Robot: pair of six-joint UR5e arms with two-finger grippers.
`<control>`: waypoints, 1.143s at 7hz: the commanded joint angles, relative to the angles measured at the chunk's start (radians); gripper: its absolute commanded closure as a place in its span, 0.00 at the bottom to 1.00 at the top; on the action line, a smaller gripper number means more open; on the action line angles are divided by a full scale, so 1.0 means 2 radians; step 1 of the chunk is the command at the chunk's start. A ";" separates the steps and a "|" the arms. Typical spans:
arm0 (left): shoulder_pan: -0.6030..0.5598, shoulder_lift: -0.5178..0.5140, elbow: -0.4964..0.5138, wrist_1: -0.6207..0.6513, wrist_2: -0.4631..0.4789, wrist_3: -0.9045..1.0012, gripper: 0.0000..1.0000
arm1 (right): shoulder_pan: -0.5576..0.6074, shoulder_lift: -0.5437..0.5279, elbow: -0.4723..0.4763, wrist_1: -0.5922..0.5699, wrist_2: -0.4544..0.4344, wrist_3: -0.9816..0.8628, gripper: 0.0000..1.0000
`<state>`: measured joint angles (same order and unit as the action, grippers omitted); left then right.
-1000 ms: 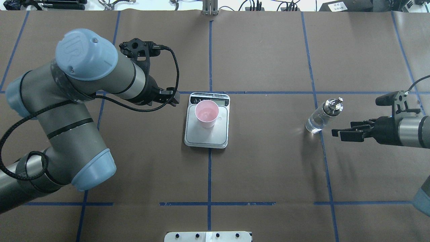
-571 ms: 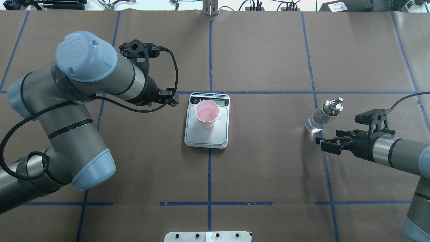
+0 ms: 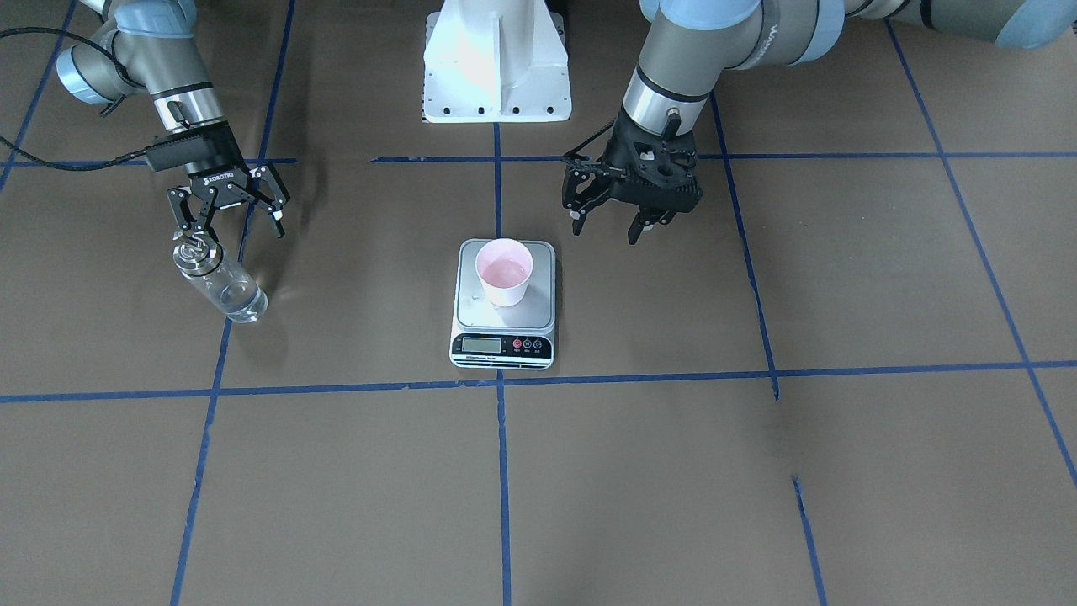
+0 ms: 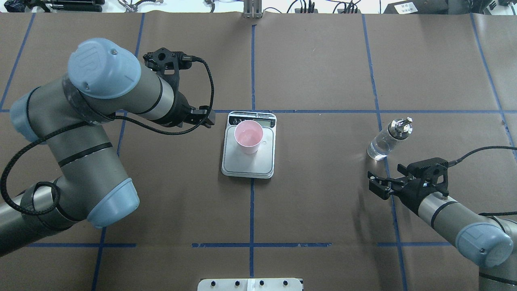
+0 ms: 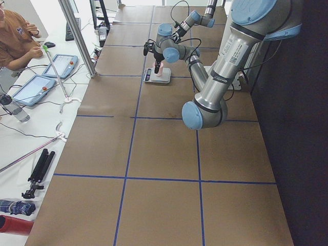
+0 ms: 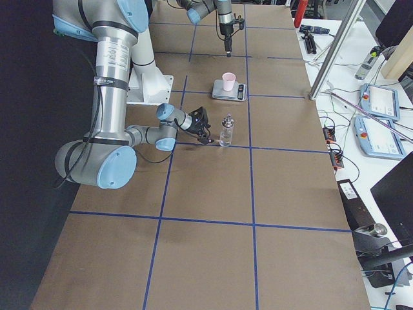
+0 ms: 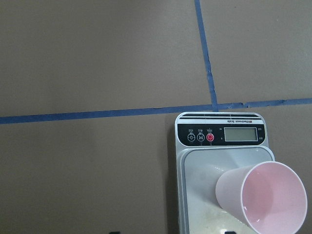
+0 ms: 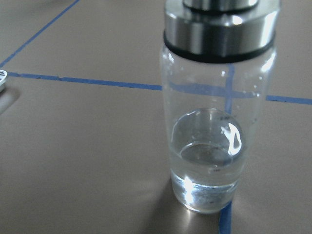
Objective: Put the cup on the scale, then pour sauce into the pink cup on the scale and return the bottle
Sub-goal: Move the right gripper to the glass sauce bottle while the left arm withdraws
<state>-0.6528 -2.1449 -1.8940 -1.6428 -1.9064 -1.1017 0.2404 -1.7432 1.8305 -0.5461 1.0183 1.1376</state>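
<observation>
Wide open lane of brown paper tabletop [image 4: 323, 202] between the flat steel-topped kitchen scale [image 4: 248, 166] and the small clear glass bottle with silver spout [image 4: 383, 142]. Right end effector [image 4: 372, 184], fingers spread, is just near-side of the bottle, a small clear gap between them. Pale pink paper cup [image 4: 248, 136] blocks the scale's far-middle. Left end effector [image 4: 206, 117], fingers spread, hangs just left of the scale, apart from the cup.

A robotics laboratory: left arm [image 4: 80, 133] and right arm [image 4: 448, 214] mounted at a table [image 4: 323, 60] gridded with blue tape [image 4: 253, 60], teach pendants [image 5: 60, 65] and an operator [image 5: 15, 36] alongside.
</observation>
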 commanded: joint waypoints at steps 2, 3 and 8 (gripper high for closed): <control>-0.018 0.025 -0.003 0.000 0.001 0.046 0.23 | -0.014 0.006 0.000 -0.031 -0.082 0.067 0.00; -0.022 0.027 -0.003 0.000 0.001 0.046 0.23 | -0.014 0.006 -0.003 -0.031 -0.096 0.069 0.00; -0.043 0.065 -0.002 0.002 0.004 0.105 0.23 | -0.014 0.019 -0.022 -0.030 -0.153 0.082 0.00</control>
<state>-0.7337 -2.0230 -1.8990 -1.6399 -1.8981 -0.8974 0.2132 -1.7174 1.8013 -0.6060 0.7219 1.3003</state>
